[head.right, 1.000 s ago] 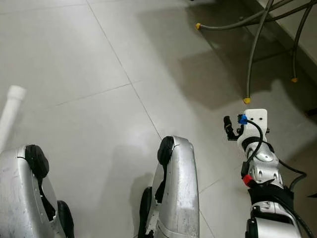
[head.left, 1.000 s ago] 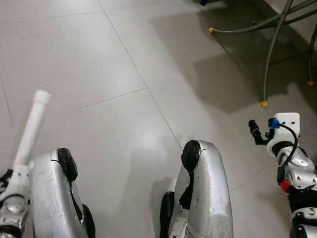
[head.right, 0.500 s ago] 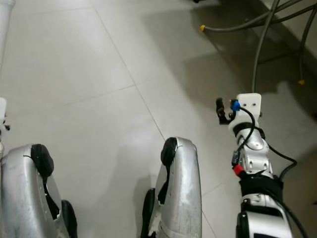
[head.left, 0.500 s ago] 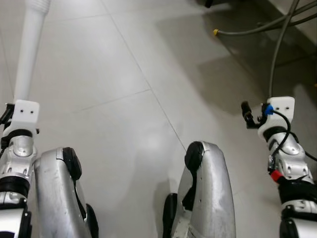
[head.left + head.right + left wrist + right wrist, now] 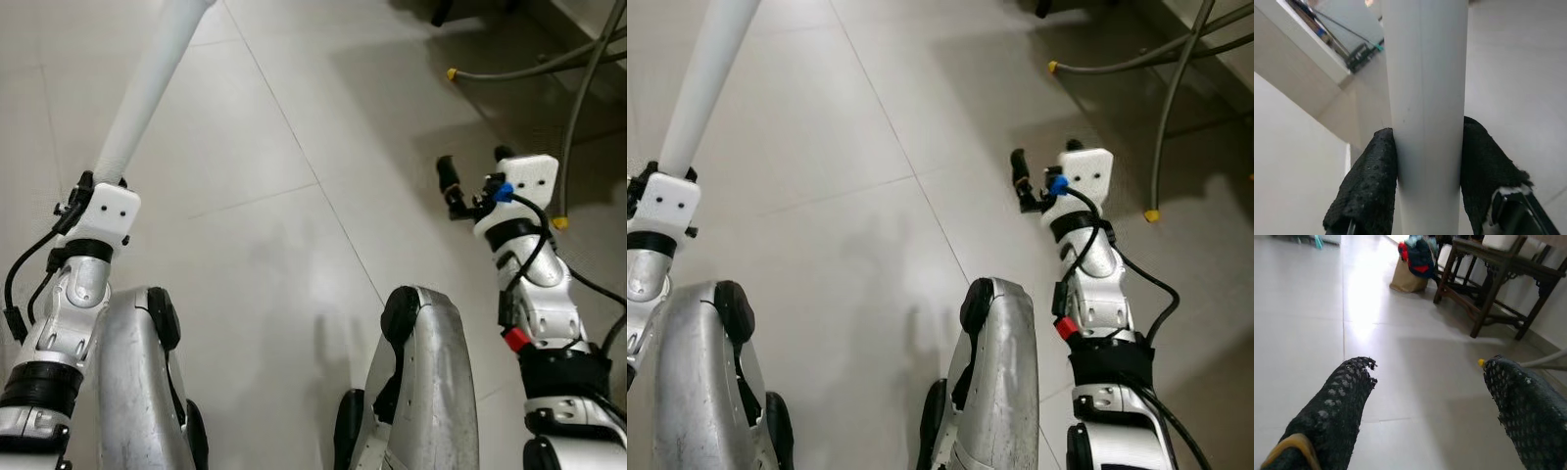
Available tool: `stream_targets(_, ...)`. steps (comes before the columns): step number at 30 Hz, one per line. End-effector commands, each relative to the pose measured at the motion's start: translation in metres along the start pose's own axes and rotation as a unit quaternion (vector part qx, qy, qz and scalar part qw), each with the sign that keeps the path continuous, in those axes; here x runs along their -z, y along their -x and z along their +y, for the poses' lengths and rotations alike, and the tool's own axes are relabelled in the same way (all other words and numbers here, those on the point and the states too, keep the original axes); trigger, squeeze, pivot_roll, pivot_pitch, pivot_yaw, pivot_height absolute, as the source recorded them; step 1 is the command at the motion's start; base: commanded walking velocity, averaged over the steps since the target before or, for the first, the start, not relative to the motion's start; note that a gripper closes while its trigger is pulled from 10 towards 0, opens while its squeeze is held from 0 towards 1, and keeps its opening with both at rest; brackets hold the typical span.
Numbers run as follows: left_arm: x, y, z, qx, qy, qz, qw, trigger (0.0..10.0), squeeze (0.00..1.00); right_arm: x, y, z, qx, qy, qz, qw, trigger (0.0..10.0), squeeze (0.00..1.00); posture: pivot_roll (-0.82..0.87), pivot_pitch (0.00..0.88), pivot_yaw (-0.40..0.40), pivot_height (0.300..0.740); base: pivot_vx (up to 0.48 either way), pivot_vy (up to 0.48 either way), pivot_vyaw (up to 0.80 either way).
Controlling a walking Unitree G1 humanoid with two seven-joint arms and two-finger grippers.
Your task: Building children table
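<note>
My left gripper (image 5: 1426,171) is shut on a long white table leg (image 5: 147,83), a round tube that rises from the gripper toward the top of the head views; both black pads press its sides. The left arm is raised at my left side, above my left knee. My right gripper (image 5: 474,171) is lifted at my right, over the tiled floor, and stands open with nothing between its fingers (image 5: 1337,396).
Grey metal chair legs with yellow tips (image 5: 554,223) stand on the floor at the right, close to my right gripper. A dark wooden table (image 5: 1488,269) and a bag (image 5: 1413,264) stand farther off. My two silver knees (image 5: 426,372) fill the foreground.
Both arms have risen. The left one lifted the white leg higher and tilted it toward the right; the right gripper moved up and inward.
</note>
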State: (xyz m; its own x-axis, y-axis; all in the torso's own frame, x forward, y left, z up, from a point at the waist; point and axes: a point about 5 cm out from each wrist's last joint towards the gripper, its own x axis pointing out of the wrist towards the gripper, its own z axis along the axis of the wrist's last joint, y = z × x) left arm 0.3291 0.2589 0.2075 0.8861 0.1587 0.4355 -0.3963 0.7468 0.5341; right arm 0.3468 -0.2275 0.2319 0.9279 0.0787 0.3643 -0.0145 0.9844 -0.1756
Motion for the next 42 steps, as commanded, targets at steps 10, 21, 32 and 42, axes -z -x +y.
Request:
stream_targets(10,-0.043,0.016,-0.009,0.039,-0.003,-0.060,0.997,10.0,0.00,-0.010,0.010,0.042,-0.047,-0.072,-0.006,0.996,10.0,0.00,0.05,0.260,-0.094,0.373,0.000,0.000,0.00)
stream_targets(21,-0.055,0.030,-0.012,0.063,-0.006,-0.060,0.996,10.0,0.00,-0.014,0.014,0.067,-0.103,-0.145,-0.001,0.984,10.0,0.00,0.06,0.242,-0.089,0.408,0.000,0.000,0.00)
stream_targets(32,-0.059,0.041,-0.016,0.079,-0.002,-0.034,0.996,10.0,0.00,-0.006,0.030,0.089,-0.144,-0.174,0.026,0.974,10.0,0.00,0.07,0.205,-0.083,0.453,0.000,0.000,0.00)
stream_targets(42,-0.060,0.054,-0.028,0.105,-0.004,-0.019,0.994,10.0,0.00,0.001,0.041,0.095,-0.135,-0.151,0.040,0.979,10.0,0.00,0.07,0.175,-0.070,0.488,0.000,0.000,0.00)
